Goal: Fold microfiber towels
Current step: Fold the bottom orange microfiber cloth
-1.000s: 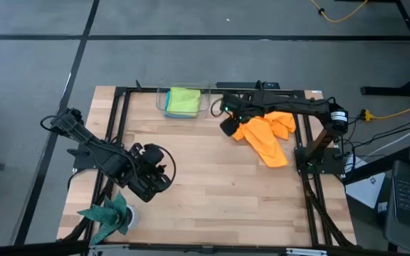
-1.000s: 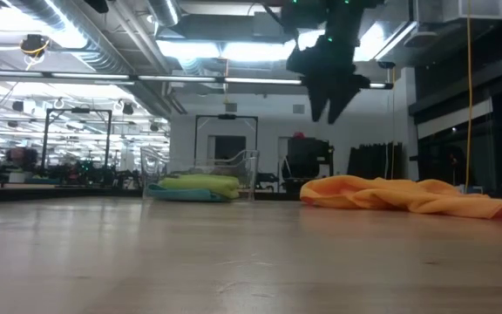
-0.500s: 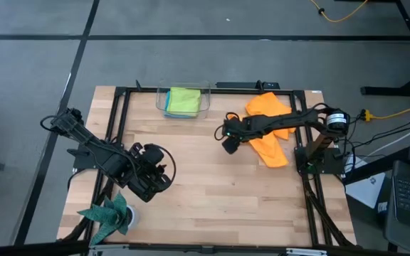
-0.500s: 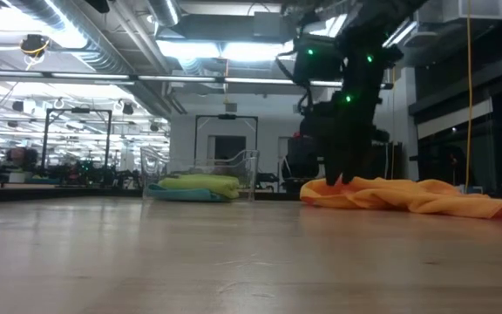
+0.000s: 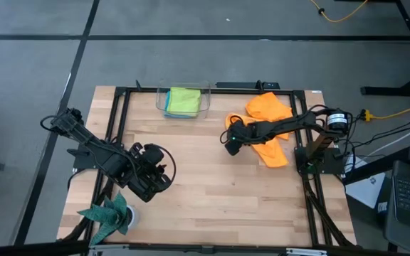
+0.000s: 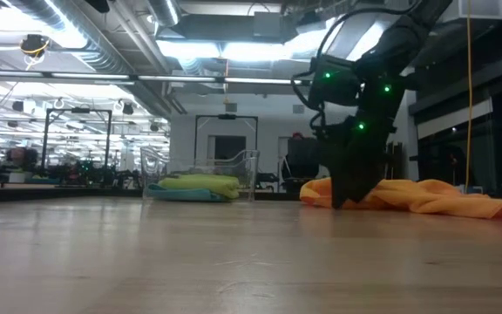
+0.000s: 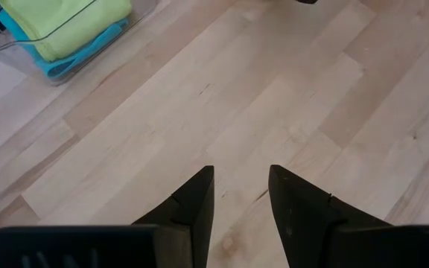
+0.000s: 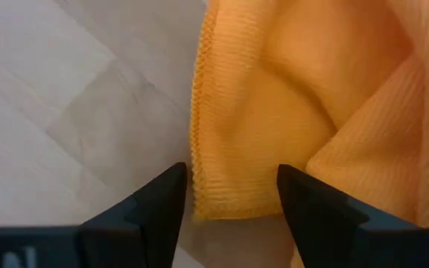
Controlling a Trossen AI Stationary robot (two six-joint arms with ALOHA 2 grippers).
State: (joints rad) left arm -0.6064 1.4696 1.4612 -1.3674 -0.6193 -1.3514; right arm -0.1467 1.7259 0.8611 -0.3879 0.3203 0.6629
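— Wooden bench (image 5: 205, 178) filled the view from above. What lay on it?

— Orange towels (image 5: 269, 124) sat in a crumpled heap toward two o'clock. At twelve o'clock a clear bin (image 5: 164, 102) held the lime-green towel (image 5: 184, 100) folded on top of the turquoise-blue towel (image 7: 88, 50).

— And the dark teal plant?

— That potted plant stood at seven o'clock, near the bench's corner, well apart from the rest.

— Where were the arms?

— Over the heap's nine o'clock edge, the right hand (image 5: 231, 144) was down low, fingers spread apart, a hemmed edge of orange towel lying between them but not pinched. Around eight o'clock, the left hand (image 5: 151, 173) hung above bare wood, fingers parted and holding nothing.
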